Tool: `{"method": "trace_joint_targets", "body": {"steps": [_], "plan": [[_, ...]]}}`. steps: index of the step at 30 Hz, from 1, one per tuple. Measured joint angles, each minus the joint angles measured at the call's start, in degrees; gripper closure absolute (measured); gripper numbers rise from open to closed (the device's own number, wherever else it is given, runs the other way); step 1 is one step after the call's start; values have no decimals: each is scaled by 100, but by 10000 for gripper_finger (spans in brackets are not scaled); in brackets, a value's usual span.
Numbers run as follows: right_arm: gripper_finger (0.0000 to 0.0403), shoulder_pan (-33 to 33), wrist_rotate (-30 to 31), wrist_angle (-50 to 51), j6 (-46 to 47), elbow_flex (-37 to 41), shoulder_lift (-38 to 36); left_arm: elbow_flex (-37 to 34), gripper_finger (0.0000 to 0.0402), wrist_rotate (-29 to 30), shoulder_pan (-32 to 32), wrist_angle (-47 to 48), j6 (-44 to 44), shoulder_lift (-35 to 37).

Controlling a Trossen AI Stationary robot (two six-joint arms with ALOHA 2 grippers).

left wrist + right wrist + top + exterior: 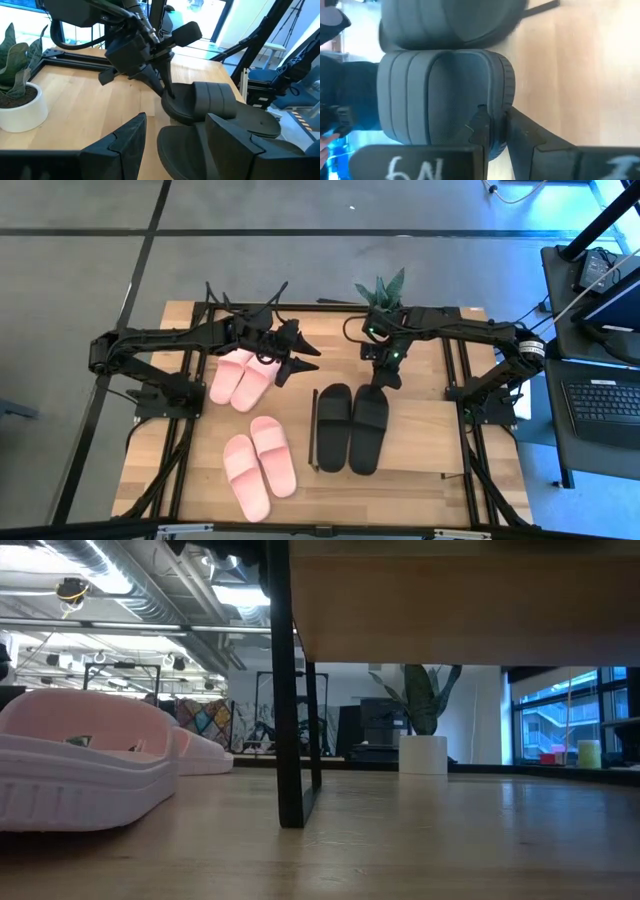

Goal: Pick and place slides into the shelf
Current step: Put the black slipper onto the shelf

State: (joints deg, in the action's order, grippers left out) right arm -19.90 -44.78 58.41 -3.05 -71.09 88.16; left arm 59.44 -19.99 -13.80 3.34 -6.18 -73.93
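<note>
Two black slides [350, 428] lie side by side on the shelf's top board [420, 430], right of its thin dark side frame [313, 430]. My right gripper [385, 375] is shut on the far end of the right-hand black slide [215, 100]. My left gripper [300, 360] hangs open above the table between the far pink pair [240, 380] and the black pair, touching nothing. A second pink pair [258, 465] lies on the table near its front edge, left of the shelf's leg [290, 740] in the low view. My right gripper pinches the rim at the black slide's toe end [497, 127], one finger [481, 125] on the inner side next to the ribbed strap [445, 85] and one [517, 130] outside. The fingers slant down from the table's far side. The slide lies along the board next to its mate.
A potted plant [382, 288] in a white pot [15, 110] stands at the table's far edge behind the right arm. Black frame rails [180, 450] run along both table sides. A laptop [605, 405] sits on a stand off the table's right.
</note>
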Motion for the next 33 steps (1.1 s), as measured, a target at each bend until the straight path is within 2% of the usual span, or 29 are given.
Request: {"method": "trace_joint_targets", "body": {"steps": [9, 33], "plan": [[357, 68, 261, -92, 80, 0, 0, 0, 208, 0, 0, 1, -122, -4], [270, 66, 394, -170, 240, 0, 0, 0, 208, 2, 190, 1, -122, -4]]}}
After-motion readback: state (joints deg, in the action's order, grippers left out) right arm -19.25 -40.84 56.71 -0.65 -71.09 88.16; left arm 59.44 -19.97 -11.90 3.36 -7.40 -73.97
